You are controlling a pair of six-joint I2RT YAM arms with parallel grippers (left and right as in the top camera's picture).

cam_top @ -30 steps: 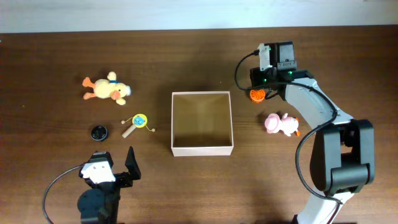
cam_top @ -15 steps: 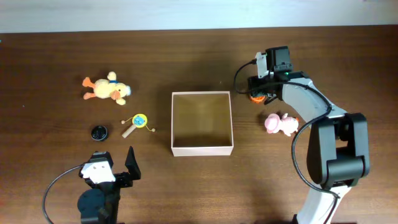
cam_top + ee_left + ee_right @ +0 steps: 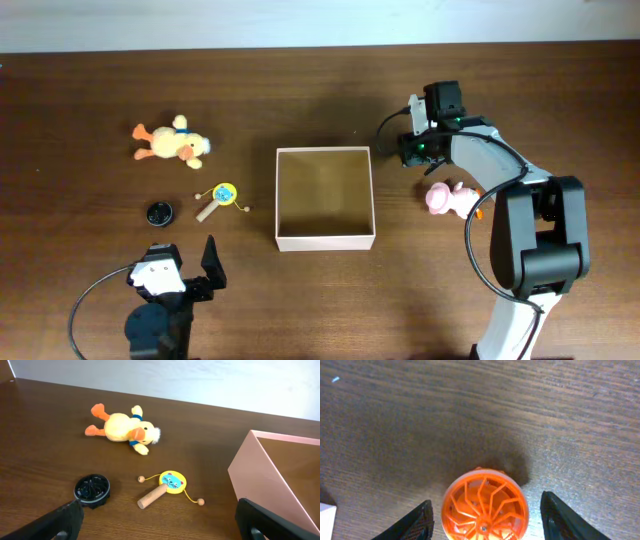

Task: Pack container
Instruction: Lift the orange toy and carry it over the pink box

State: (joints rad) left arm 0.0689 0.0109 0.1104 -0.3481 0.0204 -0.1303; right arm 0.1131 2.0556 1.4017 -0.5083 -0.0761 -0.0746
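Note:
The container (image 3: 325,239), a square shallow box with white walls and a tan inside, sits mid-table with nothing in it; its wall (image 3: 265,480) shows at the right of the left wrist view. My right gripper (image 3: 414,151) hovers just right of the box's far corner. It is open, and its fingers straddle an orange spoked wheel (image 3: 485,505) that lies flat on the table. In the right wrist view this gripper (image 3: 486,517) has a gap to the wheel on each side. The wheel is hidden in the overhead view. My left gripper (image 3: 190,276) rests wide open at the front left, holding nothing (image 3: 160,527).
A yellow plush duck (image 3: 172,142) (image 3: 125,430), a black disc (image 3: 159,212) (image 3: 92,491) and a yellow rattle drum with a wooden handle (image 3: 220,197) (image 3: 165,487) lie left of the box. A pink plush toy (image 3: 452,199) lies right of it, close to my right arm.
My right gripper has moved a little toward the front and down over the orange wheel, which it now covers in the overhead view. Its jaws have widened slightly. The left arm has not moved.

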